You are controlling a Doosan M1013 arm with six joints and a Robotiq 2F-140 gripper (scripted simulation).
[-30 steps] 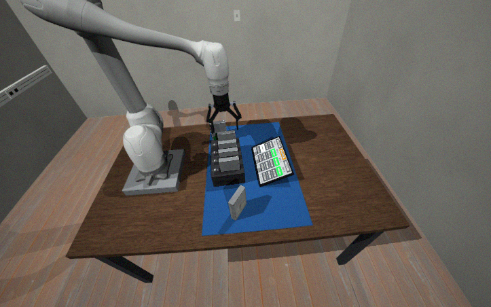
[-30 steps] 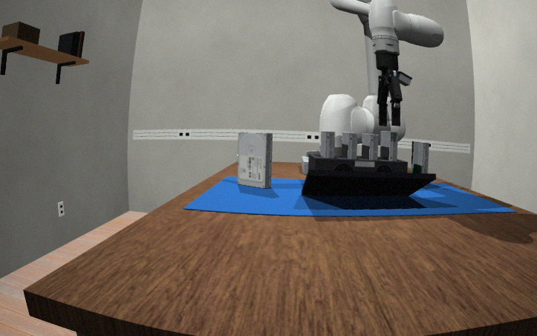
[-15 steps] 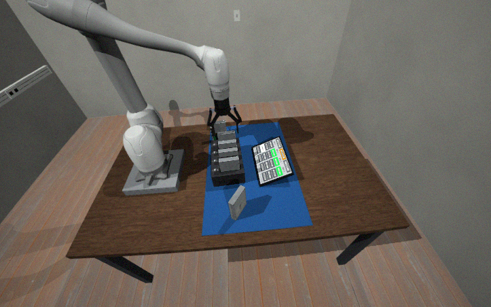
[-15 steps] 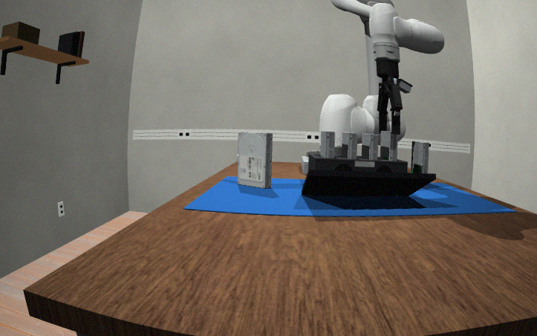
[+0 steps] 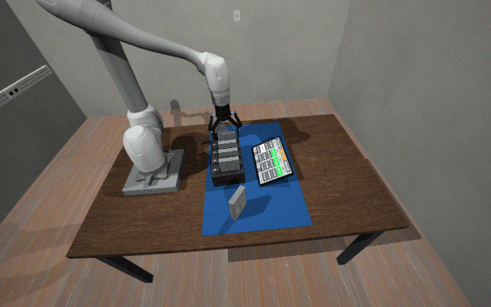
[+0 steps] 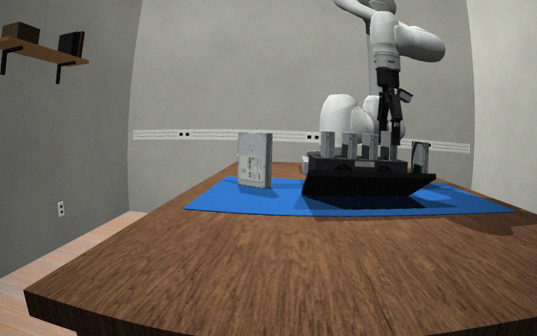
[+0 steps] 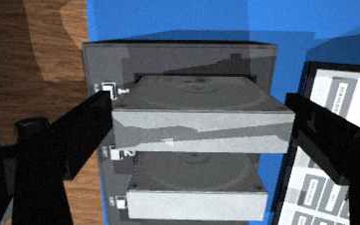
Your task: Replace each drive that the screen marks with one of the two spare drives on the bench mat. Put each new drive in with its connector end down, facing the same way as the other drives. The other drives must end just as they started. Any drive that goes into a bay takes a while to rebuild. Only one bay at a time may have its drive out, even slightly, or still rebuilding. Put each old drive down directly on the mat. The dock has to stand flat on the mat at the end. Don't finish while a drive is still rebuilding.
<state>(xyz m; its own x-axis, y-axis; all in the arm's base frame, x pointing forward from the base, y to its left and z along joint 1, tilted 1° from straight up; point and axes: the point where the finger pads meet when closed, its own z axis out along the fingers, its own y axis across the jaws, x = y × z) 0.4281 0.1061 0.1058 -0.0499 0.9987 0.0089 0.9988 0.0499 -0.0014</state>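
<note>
The black dock (image 5: 227, 179) (image 7: 100, 65) holds several upright grey drives in a row. My gripper (image 5: 227, 134) (image 6: 389, 140) (image 7: 197, 109) is open, with its fingertips on either side of the bay 1 drive (image 7: 205, 131), not closed on it. The bay 2 drive (image 7: 197, 205) stands beside it. The screen (image 5: 271, 161) shows a white tile in its top row, green tiles in the lower rows and one orange box. A loose drive (image 5: 238, 204) (image 6: 253, 160) stands on the blue mat (image 5: 216, 225). Another loose drive (image 6: 418, 160) stands beyond the dock's far end, partly behind the gripper in the top view.
The tilted screen stands close along one side of the dock. The arm's base plate (image 5: 151, 187) is on the other side, on the wooden table (image 5: 335, 197). The neighbouring bay drives are close behind one another.
</note>
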